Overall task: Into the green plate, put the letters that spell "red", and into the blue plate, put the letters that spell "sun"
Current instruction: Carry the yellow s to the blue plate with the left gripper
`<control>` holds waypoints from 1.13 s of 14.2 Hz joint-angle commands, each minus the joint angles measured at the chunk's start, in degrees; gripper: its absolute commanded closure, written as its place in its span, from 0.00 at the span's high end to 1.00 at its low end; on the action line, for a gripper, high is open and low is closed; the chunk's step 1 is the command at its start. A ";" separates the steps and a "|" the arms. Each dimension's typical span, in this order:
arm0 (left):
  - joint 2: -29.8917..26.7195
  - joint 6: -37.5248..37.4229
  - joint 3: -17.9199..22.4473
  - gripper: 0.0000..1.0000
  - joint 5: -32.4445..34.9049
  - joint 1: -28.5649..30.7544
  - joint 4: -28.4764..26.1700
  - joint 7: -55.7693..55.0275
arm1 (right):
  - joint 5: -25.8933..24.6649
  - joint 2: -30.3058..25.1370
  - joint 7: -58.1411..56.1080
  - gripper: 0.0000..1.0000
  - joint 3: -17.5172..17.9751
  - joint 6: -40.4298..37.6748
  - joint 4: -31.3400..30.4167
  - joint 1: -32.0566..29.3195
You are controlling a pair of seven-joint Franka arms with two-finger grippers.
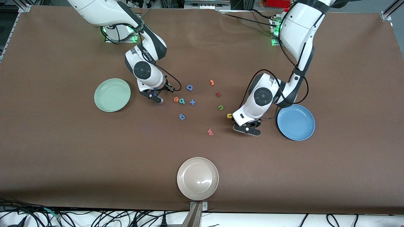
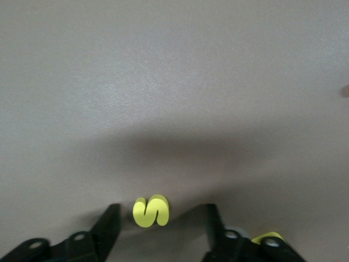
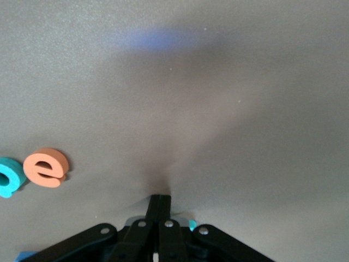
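Left gripper (image 2: 158, 218): lowered to the table beside the blue plate (image 1: 296, 122); the yellow "s" (image 2: 151, 211) is seen between its parted fingers, no contact visible.
Right gripper (image 3: 160, 204): fingers pressed together at the table near the green plate (image 1: 112, 95); a teal sliver is glimpsed at its fingers.
Orange "e" (image 3: 47, 167): lying just beside the teal "d" (image 3: 10, 176), apart from the right gripper.

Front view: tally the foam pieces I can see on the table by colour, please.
blue pieces: 3
orange pieces: 2
teal piece: 1
dark red piece: 1
green piece: 1
yellow piece: 1
pink piece: 1
Total: 10
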 commanded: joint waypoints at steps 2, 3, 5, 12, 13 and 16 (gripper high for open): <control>-0.03 0.65 0.39 0.23 -0.86 -0.31 -0.49 -0.58 | -1.10 -0.89 1.32 0.00 0.01 -1.07 0.01 -0.10; -0.12 0.47 0.48 0.11 -0.86 -0.31 -0.49 -0.58 | -1.10 -1.67 1.23 0.00 0.01 -2.30 0.18 -0.10; -0.38 0.21 0.48 0.00 -0.86 -0.31 -0.40 -0.84 | -1.02 -3.52 1.23 0.00 -0.26 -5.02 0.54 -0.19; -8.20 -15.95 2.76 0.00 0.36 0.39 2.32 -0.41 | -0.93 -3.79 4.04 0.90 0.18 -12.33 4.32 0.17; -9.25 -17.79 3.02 0.00 2.90 0.74 2.41 -0.32 | -0.93 -3.79 4.04 0.94 0.18 -12.42 4.14 0.17; -10.84 -22.63 3.03 0.00 8.54 2.93 2.15 0.12 | -0.93 -2.56 4.04 0.94 0.18 -12.33 3.79 1.22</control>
